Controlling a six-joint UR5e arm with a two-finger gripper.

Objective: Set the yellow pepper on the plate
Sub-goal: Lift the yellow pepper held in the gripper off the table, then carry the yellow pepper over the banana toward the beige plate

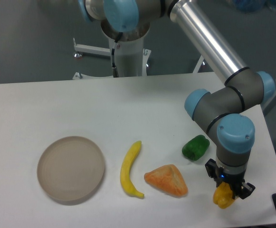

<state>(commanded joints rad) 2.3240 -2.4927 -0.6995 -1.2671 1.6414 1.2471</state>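
Note:
The yellow pepper (223, 198) is a small yellow-orange lump near the table's front right edge. My gripper (227, 189) points down right over it, its dark fingers on either side of the pepper's top, apparently closed on it. Whether the pepper rests on the table or is lifted, I cannot tell. The beige round plate (71, 169) lies flat at the front left, far from the gripper, with nothing on it.
A long curved yellow banana (130, 169) lies right of the plate. An orange wedge-shaped lump (167, 180) lies between the banana and the gripper. A green pepper (195, 147) sits just behind and left of the gripper. The table's right edge is close by.

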